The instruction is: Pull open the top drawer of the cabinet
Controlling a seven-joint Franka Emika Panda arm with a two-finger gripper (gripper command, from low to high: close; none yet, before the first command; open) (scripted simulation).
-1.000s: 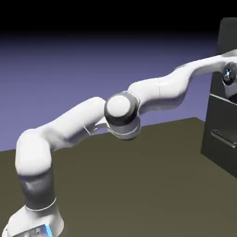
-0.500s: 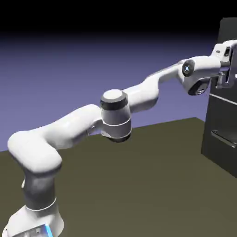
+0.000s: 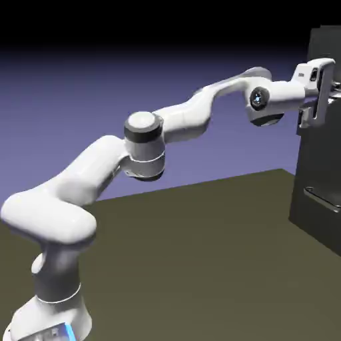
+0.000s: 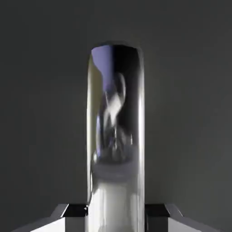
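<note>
Fingers (image 4: 116, 216) pinched top drawer's (image 4: 41, 113) shiny bar handle (image 4: 115, 136) — firm hold for pulling it from cabinet (image 3: 320, 200).

Cabinet (image 3: 320, 166) front blocking straight ahead of gripper (image 3: 308, 120), bare table (image 3: 200, 253) open below the arm

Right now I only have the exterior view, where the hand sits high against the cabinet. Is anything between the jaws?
Observer: Yes. The hand view shows the light-grey bar handle between them, large in the middle of the picture.
Reviewer: Are they closed on it?
Observer: Both fingertips sit against the bar's sides, with no gap showing.
Reviewer: And behind the bar?
Observer: Only the flat, dark top drawer front.
</note>
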